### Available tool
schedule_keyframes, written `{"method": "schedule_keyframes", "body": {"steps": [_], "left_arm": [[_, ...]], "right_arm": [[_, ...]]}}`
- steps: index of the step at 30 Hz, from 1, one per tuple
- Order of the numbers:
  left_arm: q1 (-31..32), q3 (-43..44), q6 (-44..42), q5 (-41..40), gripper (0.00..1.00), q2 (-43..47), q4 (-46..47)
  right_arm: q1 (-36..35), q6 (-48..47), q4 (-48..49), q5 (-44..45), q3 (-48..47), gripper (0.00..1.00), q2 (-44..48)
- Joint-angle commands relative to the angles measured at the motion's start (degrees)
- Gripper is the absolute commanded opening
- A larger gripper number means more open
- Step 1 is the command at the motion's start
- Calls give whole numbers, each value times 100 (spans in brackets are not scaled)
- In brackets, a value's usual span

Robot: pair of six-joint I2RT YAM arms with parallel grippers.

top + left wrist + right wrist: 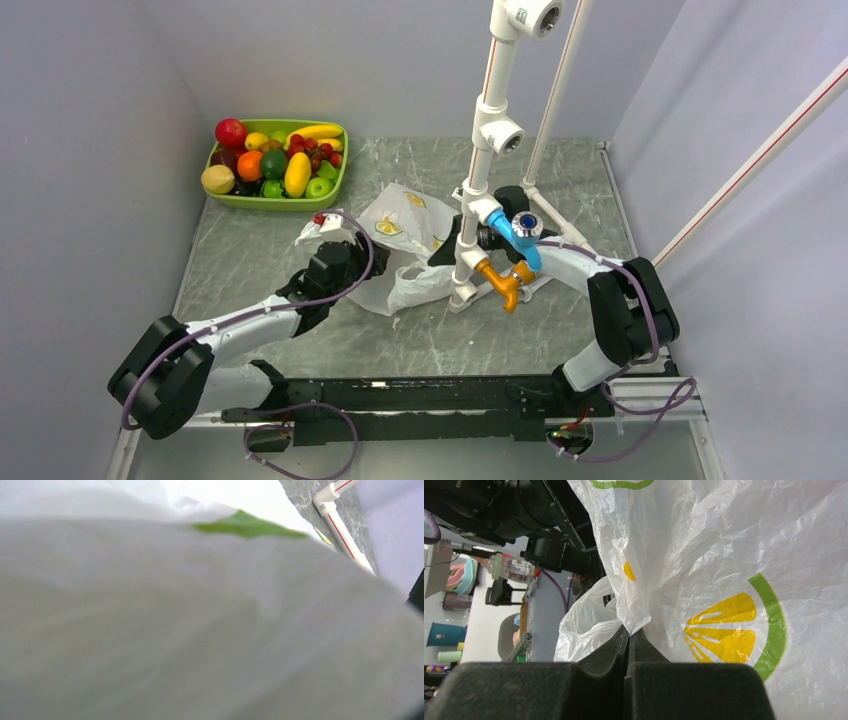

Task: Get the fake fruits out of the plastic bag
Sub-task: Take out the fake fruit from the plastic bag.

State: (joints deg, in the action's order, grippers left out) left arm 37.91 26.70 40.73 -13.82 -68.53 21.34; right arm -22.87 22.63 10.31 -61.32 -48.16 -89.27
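Grey marble table [420, 340] — plastic bag [405, 250] crumpled mid-table; green tray [270, 203] far-left holds red apple [230, 132], banana [316, 131] etc. R gripper [630, 636] pinches a bag fold tight. L gripper [328, 228] at bag's left edge, cam smothered — spread or not, can't tell.

Left wrist view: blurred plastic bag [200, 630] film fills it, fingers hidden. From above: left gripper [325, 228] at bag's left edge, jaws unreadable; right gripper [630, 632] at its right, behind pipe stand [484, 150]. Bag's contents unseen.
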Motion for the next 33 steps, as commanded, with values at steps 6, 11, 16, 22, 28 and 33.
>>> {"method": "schedule_keyframes", "body": {"steps": [6, 11, 16, 22, 28, 33], "left_arm": [[-33, 165, 152, -68, 55, -493, 734], [-45, 171, 179, -85, 55, -633, 830], [-73, 303, 97, -100, 54, -792, 823], [-115, 452, 184, -159, 56, -1001, 856], [-216, 794, 216, -283, 67, -1433, 895], [-273, 1039, 106, -335, 72, -1785, 932]], "right_arm": [[-7, -507, -990, 1324, -797, 28, 161], [203, 587, -531, 974, -1072, 62, -39], [493, 2080, 1226, 316, -710, 80, 18], [713, 2500, 1254, 817, -1331, 81, -452], [405, 3010, 1810, 922, -2629, 64, -1983], [181, 3336, 2047, 924, -3573, 61, -3099]]}}
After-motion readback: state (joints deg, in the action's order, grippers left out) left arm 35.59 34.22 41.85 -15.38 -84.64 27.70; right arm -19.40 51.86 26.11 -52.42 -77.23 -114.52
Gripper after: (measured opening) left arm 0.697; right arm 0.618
